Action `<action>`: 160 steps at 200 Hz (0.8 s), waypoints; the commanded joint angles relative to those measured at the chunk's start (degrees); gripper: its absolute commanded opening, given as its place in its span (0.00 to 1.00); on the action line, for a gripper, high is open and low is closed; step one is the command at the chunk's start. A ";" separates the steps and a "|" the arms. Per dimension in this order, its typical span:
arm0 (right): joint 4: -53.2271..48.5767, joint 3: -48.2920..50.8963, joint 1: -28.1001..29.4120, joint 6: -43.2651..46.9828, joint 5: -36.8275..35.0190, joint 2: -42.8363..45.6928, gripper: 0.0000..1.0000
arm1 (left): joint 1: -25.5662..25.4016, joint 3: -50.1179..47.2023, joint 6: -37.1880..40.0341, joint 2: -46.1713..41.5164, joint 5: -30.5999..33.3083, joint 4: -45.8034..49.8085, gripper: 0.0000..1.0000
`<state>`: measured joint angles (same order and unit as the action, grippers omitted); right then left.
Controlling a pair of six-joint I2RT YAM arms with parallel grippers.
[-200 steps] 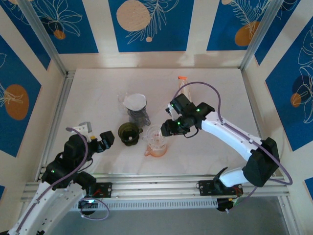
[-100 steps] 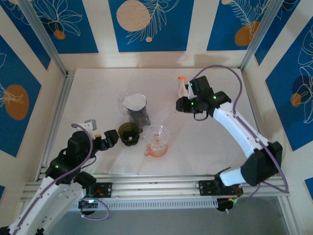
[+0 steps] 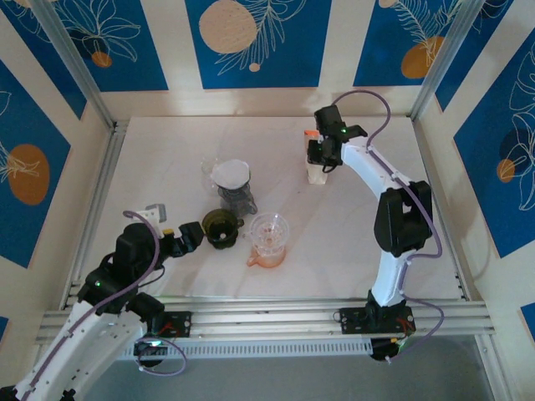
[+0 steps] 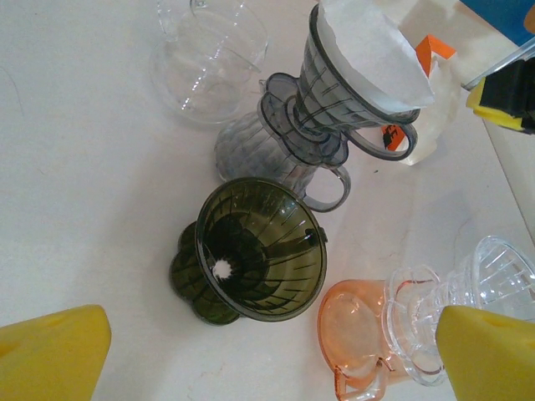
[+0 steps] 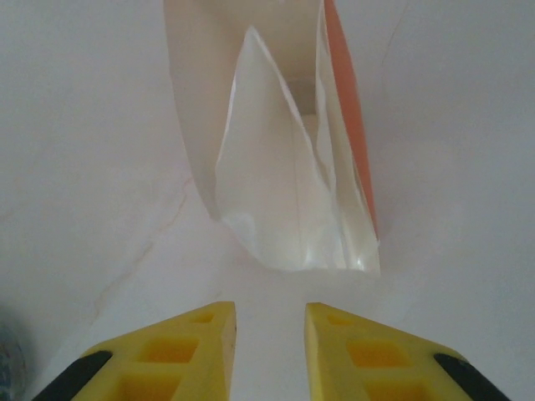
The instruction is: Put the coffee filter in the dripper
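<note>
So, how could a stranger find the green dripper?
On the table, find the drippers left of centre. The green dripper is nearest the left gripper. It alone is dark olive; the grey dripper holds a white filter, the clear dripper has an orange base.

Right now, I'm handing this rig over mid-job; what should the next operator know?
Left gripper: open, empty, beside the green dripper, which is empty.
Right gripper: narrowly open, empty, facing the filter bag on the far side.
Gray dripper already holds a filter; the clear dripper has none.
Done: no filter gripped yet. Left: pull one from the bag, seat it in an empty dripper.
</note>
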<state>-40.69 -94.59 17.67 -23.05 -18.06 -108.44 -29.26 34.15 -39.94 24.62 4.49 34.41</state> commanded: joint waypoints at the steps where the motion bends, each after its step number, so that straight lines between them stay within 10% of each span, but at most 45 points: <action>1: 0.99 -4.19 0.54 -2.51 -3.09 -1.74 0.28 | 0.67 -0.34 0.92 0.72 0.07 -1.61 1.00; 160: -9.42 -29.67 0.90 9.77 -8.80 -20.37 0.21 | 0.67 -0.75 1.82 2.44 0.43 -2.17 1.00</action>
<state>-47.77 -122.37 18.04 -14.85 -25.56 -127.11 -29.26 34.09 -38.83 26.61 4.51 33.39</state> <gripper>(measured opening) 0.205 0.998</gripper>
